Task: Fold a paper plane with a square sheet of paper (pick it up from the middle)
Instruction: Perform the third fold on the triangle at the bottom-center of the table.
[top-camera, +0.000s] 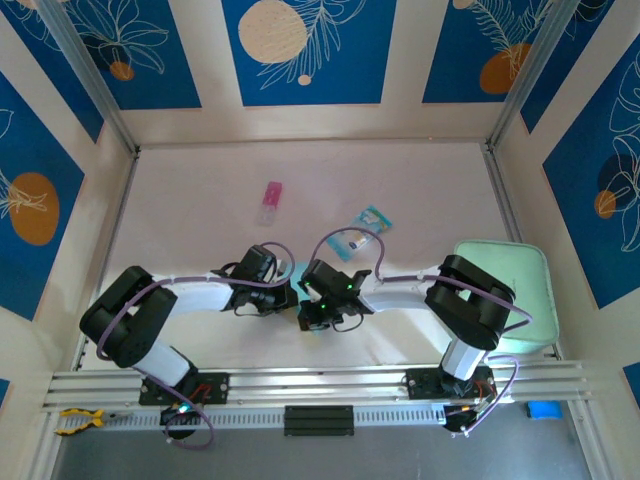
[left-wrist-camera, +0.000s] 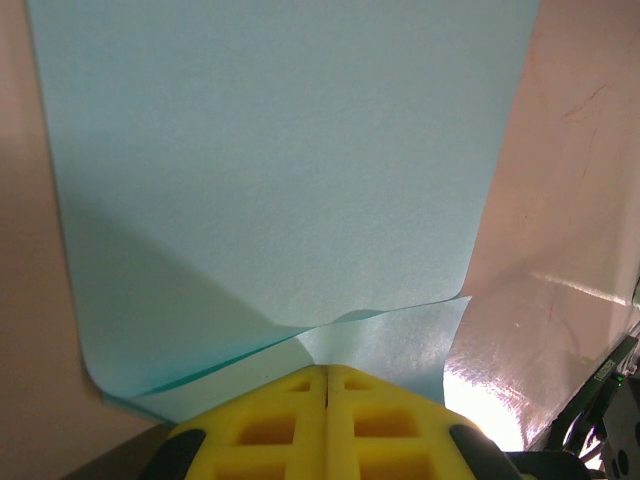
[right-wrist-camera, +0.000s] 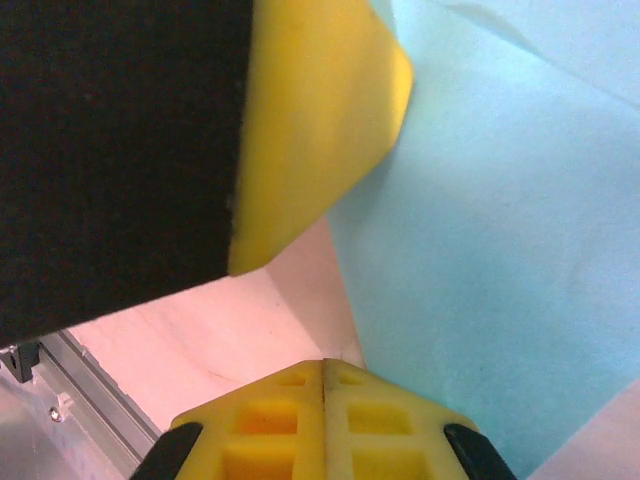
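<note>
The square sheet of paper (left-wrist-camera: 280, 170) is light blue and lies on the pale table, spreading away from my left gripper (left-wrist-camera: 327, 370). It is folded into two layers, and the upper layer's near edge lifts a little at my fingertips. My left gripper is shut, its yellow tips touching that edge; I cannot see any paper pinched between them. My right gripper (right-wrist-camera: 324, 362) is shut with its tip on the bare table, just beside the paper's (right-wrist-camera: 500, 250) edge. The left gripper's yellow finger (right-wrist-camera: 310, 120) hangs close above it. From above, both grippers (top-camera: 290, 297) (top-camera: 306, 320) meet at mid-table. The paper plane is not yet finished.
A pink packet (top-camera: 270, 203) and a teal-and-clear packet (top-camera: 367, 232) lie farther back on the table. A mint-green bin (top-camera: 515, 300) sits at the right edge. An aluminium rail (top-camera: 320, 385) runs along the near edge, and walls enclose the table.
</note>
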